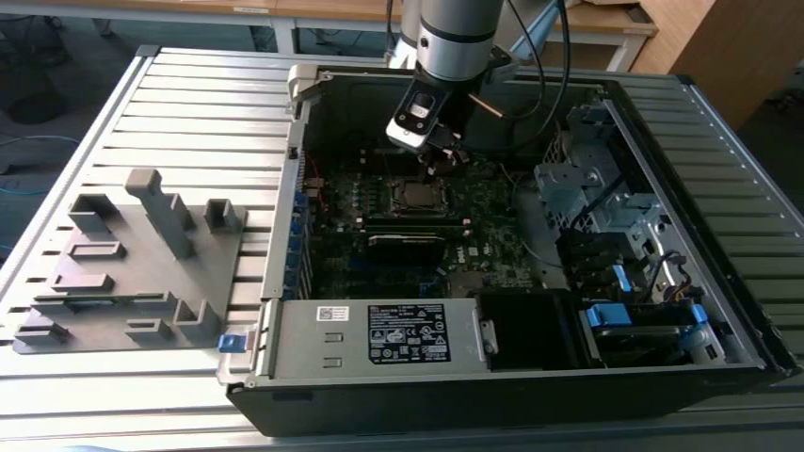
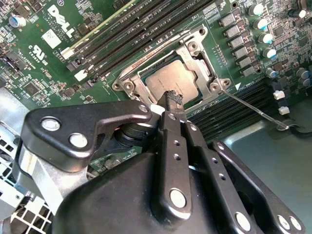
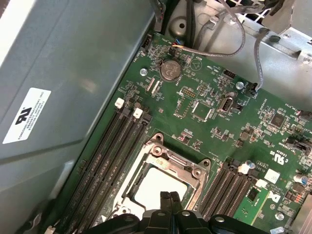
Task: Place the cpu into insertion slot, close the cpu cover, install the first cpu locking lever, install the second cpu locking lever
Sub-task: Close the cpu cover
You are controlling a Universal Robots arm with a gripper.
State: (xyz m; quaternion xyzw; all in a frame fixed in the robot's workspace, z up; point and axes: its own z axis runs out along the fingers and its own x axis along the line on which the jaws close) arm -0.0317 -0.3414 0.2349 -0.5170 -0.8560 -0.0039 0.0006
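Cpu (image 2: 168, 80): one item, dull silver top, seated flat in the insertion slot (image 1: 415, 196) on the green motherboard (image 1: 490, 235). Cpu cover (image 2: 195, 53): one silvery frame plate, lying down around the cpu, whose top shows through the square window in both wrist views. Locking lever (image 2: 253, 111): one thin wire lever counted, running out from a corner of the socket across the neighbouring memory slots; whether it is latched cannot be told. Gripper (image 2: 174, 100): one, reaching down into the case, fingers pressed together with nothing between them, tip directly over the near edge of the cover; contact cannot be confirmed. Computer case (image 1: 282, 217): one, open on top, lying on the slatted table (image 1: 188, 104); holds the motherboard, one grey-labelled power supply box (image 1: 377, 334) along the near side, and drive bays with blue clips (image 1: 616, 315) on the exterior view's right. Memory slots (image 3: 114, 156): two banks of long black slots, one on each side of the socket. Coin battery (image 3: 170, 70): one, on the board. Grey fixture tray (image 1: 126, 273): one, on the table at the exterior view's left, beside the case.
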